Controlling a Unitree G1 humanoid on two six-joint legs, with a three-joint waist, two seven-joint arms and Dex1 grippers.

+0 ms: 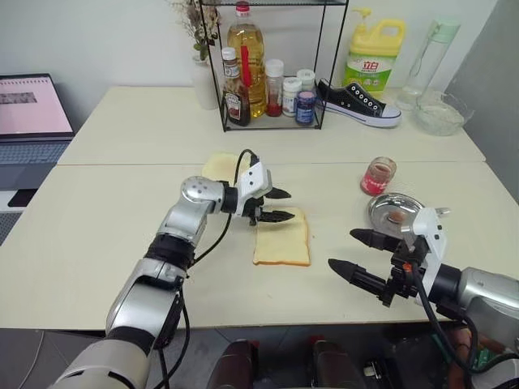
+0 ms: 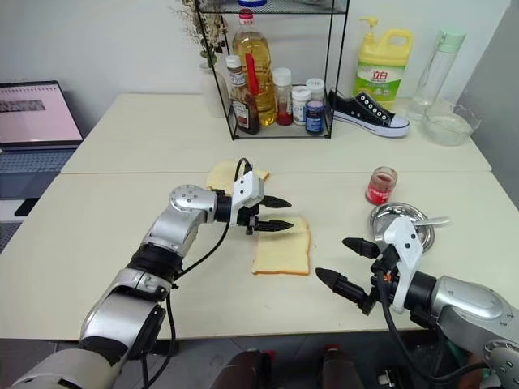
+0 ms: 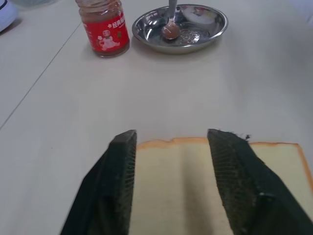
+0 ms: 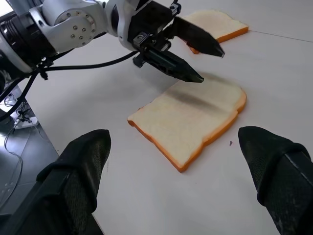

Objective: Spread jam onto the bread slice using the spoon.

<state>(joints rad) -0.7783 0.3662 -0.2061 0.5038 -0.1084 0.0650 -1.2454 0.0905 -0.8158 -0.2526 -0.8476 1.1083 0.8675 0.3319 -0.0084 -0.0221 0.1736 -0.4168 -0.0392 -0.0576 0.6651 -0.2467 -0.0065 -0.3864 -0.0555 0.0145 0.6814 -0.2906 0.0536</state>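
The bread slice (image 1: 282, 237) lies flat in the middle of the near table. My left gripper (image 1: 282, 204) hovers just above the slice's far end, pointing right, open, with nothing between its fingers (image 3: 122, 176). My right gripper (image 1: 344, 250) hangs wide open near the table's front edge, to the right of the slice and in front of the steel plate (image 1: 379, 207). The spoon (image 3: 170, 19) rests in that plate with its jam-smeared bowl down and its handle over the right rim. The jam jar (image 1: 378, 175) stands open just behind the plate.
A second plain slice (image 1: 219, 166) lies behind my left gripper. On the far table stand a wire rack (image 1: 268, 69) of bottles, a sneaker (image 1: 357, 101), a yellow soap bottle (image 1: 375, 50) and a glass bowl (image 1: 440, 113). A laptop (image 1: 32, 105) sits at the far left.
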